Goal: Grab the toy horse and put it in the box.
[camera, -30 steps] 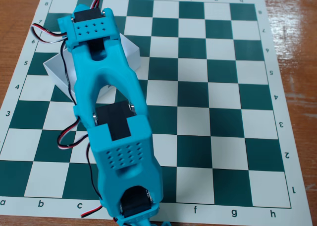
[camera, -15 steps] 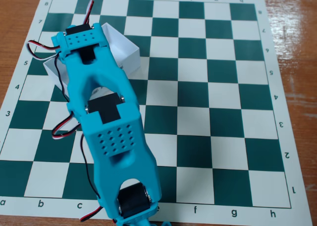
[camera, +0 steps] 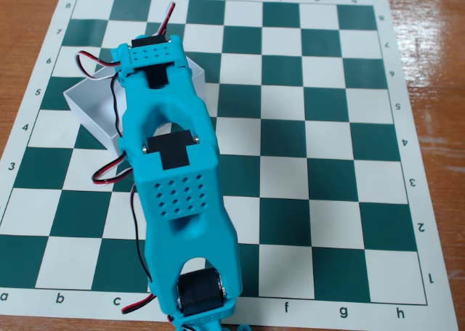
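While the turquoise arm (camera: 174, 178) stretches up the chessboard mat (camera: 320, 164) from the bottom edge of the fixed view, its far end sits right over the box (camera: 91, 106); only the box's left corner and part of its right wall peek out from under the arm; the gripper itself is hidden beneath the wrist, so I cannot tell how wide the jaws stand or whether they hold anything; the toy horse is nowhere on the visible squares, so it may be under the arm or in the jaws; what matters here is that the arm's tip is above the box, so a release would likely drop into it.
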Controlling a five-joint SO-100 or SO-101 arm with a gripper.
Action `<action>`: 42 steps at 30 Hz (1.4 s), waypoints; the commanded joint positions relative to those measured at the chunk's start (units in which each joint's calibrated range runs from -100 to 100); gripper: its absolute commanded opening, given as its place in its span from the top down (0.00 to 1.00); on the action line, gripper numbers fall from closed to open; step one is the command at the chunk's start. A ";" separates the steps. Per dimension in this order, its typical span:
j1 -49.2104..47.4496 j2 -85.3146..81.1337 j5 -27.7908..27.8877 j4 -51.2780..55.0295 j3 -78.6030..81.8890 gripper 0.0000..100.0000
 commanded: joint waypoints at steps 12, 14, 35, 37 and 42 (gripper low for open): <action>0.25 -28.01 1.04 2.75 10.62 0.95; 0.82 -33.85 1.04 2.83 16.54 1.00; 20.25 -86.06 3.33 13.96 66.88 1.00; 22.03 -90.75 4.11 15.29 70.80 1.00; 24.46 -103.67 5.72 20.10 80.17 1.00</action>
